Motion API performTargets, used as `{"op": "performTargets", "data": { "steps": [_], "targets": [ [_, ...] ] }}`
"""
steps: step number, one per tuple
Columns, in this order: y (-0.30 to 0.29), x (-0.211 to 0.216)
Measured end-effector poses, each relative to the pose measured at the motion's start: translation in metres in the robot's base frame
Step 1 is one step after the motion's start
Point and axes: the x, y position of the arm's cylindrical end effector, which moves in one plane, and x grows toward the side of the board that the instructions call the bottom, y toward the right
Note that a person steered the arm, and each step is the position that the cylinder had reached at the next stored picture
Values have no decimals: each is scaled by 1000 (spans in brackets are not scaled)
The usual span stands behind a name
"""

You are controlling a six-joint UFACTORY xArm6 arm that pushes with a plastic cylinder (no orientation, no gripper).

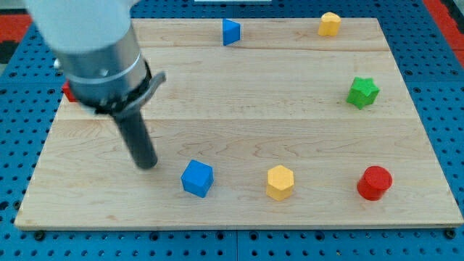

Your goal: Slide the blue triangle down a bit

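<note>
Blue cube (197, 178) nearest, my tip (147, 164) just left; blue triangle (230, 32) far up top

The rod's tip (148, 165) rests on the wooden board (239, 94) at lower left, just left of the blue cube (196, 178). The blue triangle (230, 32) sits far off at the top edge, well apart.

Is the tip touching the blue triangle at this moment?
No. My tip sits low on the board beside the blue cube, far from the blue triangle at the view's top.
</note>
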Motion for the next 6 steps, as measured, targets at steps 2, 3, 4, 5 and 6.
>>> {"op": "performTargets", "data": {
  "steps": [2, 3, 4, 5, 6],
  "targets": [
    [180, -148],
    [216, -245],
    [178, -307],
    [101, -300],
    [71, -242]
  ]
}}
